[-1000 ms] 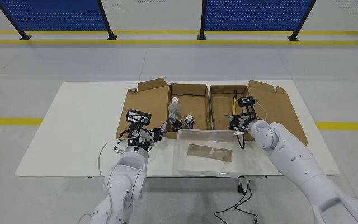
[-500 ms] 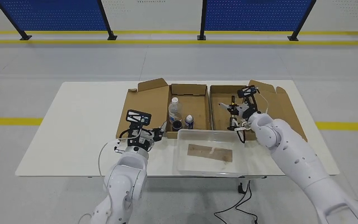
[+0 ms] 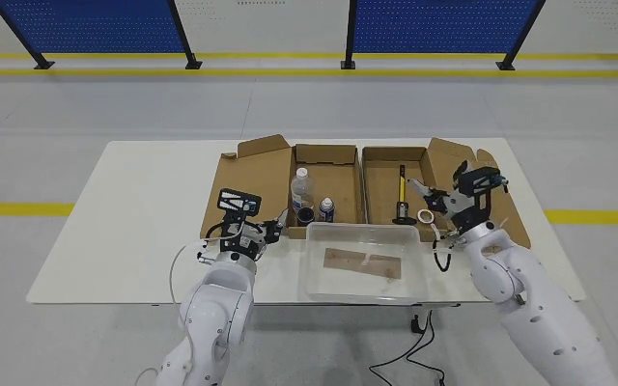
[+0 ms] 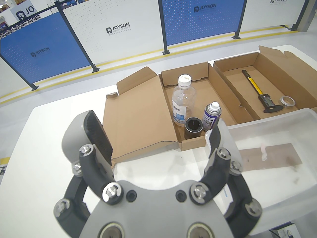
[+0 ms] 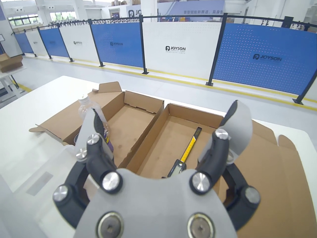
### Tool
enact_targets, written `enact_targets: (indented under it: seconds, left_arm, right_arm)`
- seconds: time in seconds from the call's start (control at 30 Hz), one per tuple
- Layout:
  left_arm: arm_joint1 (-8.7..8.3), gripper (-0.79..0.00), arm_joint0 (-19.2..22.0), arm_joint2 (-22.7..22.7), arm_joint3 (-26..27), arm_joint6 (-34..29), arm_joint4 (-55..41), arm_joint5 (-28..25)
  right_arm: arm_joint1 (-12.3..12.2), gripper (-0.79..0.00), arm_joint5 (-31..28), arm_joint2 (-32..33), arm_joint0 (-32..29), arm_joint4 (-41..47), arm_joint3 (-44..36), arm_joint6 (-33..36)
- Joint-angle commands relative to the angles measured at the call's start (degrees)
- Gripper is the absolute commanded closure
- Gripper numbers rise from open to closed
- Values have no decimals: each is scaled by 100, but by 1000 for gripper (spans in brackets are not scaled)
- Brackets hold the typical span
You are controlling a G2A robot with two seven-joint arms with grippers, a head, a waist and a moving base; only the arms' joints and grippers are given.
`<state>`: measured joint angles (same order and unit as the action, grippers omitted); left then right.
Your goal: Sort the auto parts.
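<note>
White table (image 3: 126, 222) carries two open cardboard boxes side by side, walls touching. L box (image 3: 340, 185) has its lid flap laid flat to the outer side; R box (image 3: 381, 188) has its flap out the other way. Clear plastic bin (image 3: 319, 275) sits on the near side of both boxes, close against their front walls, w/ a flat brown sheet (image 3: 362, 262) on its floor. L gripper (image 4: 156, 134) hangs over the table at the near edge of the L box's flap, just beside the bin's corner, fingers wide apart, nothing btwn them. R gripper (image 5: 164, 115) is above the near outer corner of the R box, by its flap, fingers also spread, holding nothing. Clear bottle (image 4: 182, 100) w/ white cap stands upright in the L box, near its front. Caliper (image 4: 258, 92), yellow scale and black head, lies flat in the R box, lengthwise front to back. Spray can (image 4: 211, 116) w/ white top stands upright just beside the bottle. Black cylinder (image 4: 193, 127) stands in front of the bottle and can, near the box's front wall; can't tell if they touch. Small metal ring (image 4: 287, 100) lies flat in the R box, just beside the caliper's head.
</note>
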<state>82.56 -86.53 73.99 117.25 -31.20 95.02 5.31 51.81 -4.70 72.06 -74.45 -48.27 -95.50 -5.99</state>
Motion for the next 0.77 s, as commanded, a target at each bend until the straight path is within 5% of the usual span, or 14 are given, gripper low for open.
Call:
enact_targets:
  seconds: [0.0,0.33,0.73]
  left_arm:
    - [0,-785,0,0,0,0,0,0]
    - [0,-785,0,0,0,0,0,0]
    - [0,-784,0,0,0,0,0,0]
  right_arm:
    - [-40,-785,63,391,-551,126,-289,-171]
    - [-99,-785,679,1751,-2666,315,-1261,-300]
    - [-99,-784,679,1751,-2665,315,-1260,-300]
